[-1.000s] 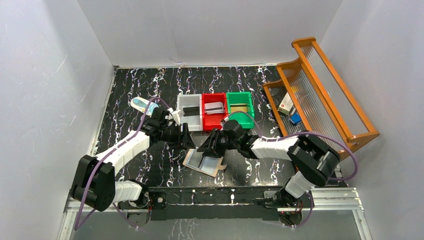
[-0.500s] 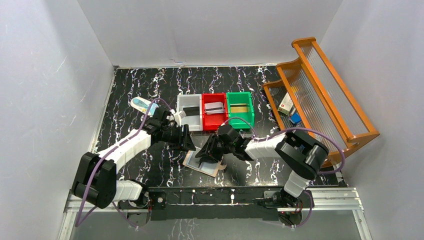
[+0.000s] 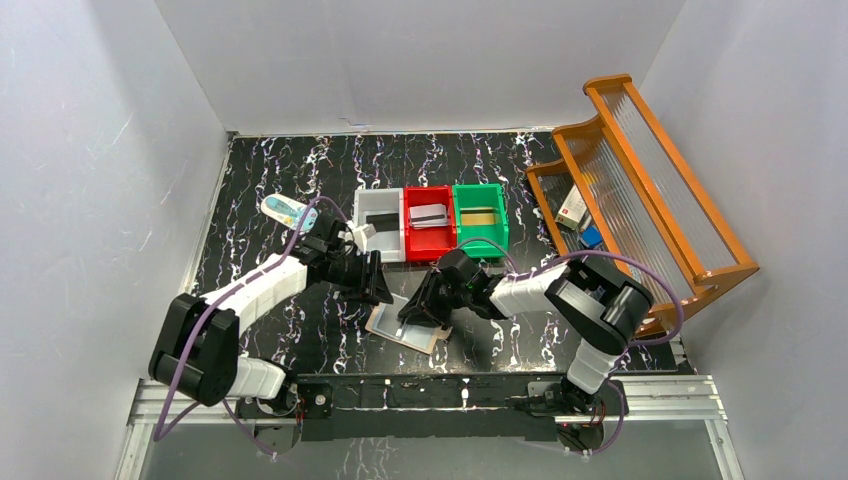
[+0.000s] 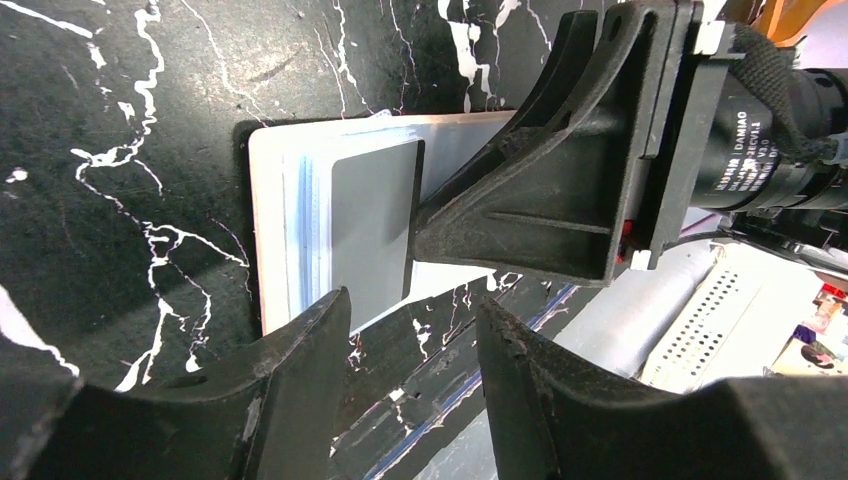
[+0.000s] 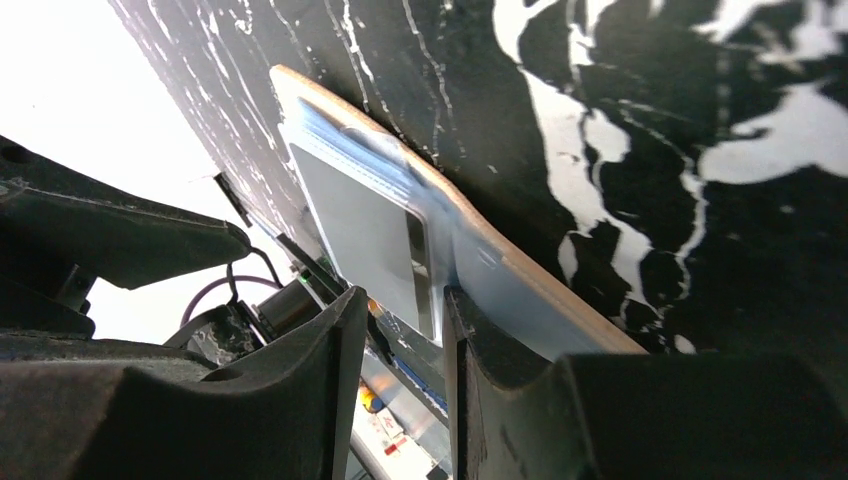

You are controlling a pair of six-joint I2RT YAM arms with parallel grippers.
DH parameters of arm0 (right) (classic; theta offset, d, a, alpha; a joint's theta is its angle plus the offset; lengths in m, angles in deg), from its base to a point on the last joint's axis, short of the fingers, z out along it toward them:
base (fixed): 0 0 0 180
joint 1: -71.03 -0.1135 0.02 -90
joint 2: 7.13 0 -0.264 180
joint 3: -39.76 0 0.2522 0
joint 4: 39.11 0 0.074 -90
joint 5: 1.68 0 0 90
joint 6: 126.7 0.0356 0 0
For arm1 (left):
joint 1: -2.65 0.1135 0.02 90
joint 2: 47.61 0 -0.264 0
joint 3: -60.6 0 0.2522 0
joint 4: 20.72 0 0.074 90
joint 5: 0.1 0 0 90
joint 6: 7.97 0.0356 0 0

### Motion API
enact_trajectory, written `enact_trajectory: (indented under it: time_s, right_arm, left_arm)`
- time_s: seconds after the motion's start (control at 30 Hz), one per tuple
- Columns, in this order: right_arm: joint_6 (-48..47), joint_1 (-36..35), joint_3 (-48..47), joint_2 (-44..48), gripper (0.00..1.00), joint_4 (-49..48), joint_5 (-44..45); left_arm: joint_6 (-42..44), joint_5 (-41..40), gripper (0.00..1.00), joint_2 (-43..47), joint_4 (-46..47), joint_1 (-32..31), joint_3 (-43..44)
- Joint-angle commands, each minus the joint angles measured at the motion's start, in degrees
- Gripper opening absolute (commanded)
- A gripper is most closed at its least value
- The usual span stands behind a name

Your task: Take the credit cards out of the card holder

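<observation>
The card holder (image 3: 405, 330) lies open and flat on the black table near the front edge, pale inner pockets up. A silvery-grey credit card (image 4: 370, 235) sits in its pocket, part of it sticking out. My right gripper (image 3: 412, 308) is down on the holder; in the right wrist view its jaws (image 5: 400, 325) stand a little apart at the card's (image 5: 360, 230) near edge, one finger (image 5: 480, 340) resting on the pale lining (image 5: 520, 300). My left gripper (image 3: 377, 288) hovers at the holder's left edge, open and empty (image 4: 415, 335).
Behind the holder stand a white bin (image 3: 380, 225) with a black card, a red bin (image 3: 429, 222) with a grey card and a green bin (image 3: 480, 218) with a gold card. A wooden rack (image 3: 640, 190) is at the right. A blue-white object (image 3: 285, 211) lies at the back left.
My right gripper has moved down onto the open card holder, and its jaws have narrowed. The left gripper shifted slightly toward the holder's edge.
</observation>
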Motion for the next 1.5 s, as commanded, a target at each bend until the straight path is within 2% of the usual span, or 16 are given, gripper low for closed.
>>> enact_trajectory:
  time_s: [0.0, 0.27, 0.5, 0.83, 0.9, 1.03, 1.2, 1.47]
  right_arm:
    - [-1.74, 0.28, 0.33, 2.18, 0.43, 6.48, 3.85]
    - [-1.16, 0.7, 1.43, 0.52, 0.41, 2.24, 2.18]
    - [-1.17, 1.84, 2.05, -0.49, 0.29, -0.5, 1.33]
    - [-1.33, 2.26, 1.45, -3.68, 0.32, -5.95, -2.17]
    - [-2.16, 2.22, 0.81, -3.67, 0.29, -4.82, -1.99]
    - [-3.45, 2.31, 0.77, -2.27, 0.15, -2.66, -0.67]
    - [-4.6, 2.56, 1.11, -0.7, 0.04, -1.42, -0.04]
    - [-6.25, 3.24, 1.9, 2.38, 0.03, 2.76, 2.28]
  left_arm:
    - [0.8, 2.43, 0.46, -1.07, -1.17, -1.48, 2.09]
    - [1.29, 0.41, 0.33, -6.11, -1.3, -4.99, 2.89]
    - [1.16, -4.04, 0.26, -9.52, -3.23, -5.56, 0.81]
    - [1.55, -3.33, 0.22, -10.36, -3.37, -6.27, -0.26]
    - [1.55, -3.24, 0.2, -10.47, -3.42, -6.45, -0.29]
    - [1.47, -4.56, 0.2, -10.11, -3.57, -6.53, -0.37]
    - [1.72, -7.13, 0.19, -10.44, -4.95, -6.57, 0.42]
    - [1.99, -9.46, 0.19, -10.05, -6.09, -6.53, 1.01]
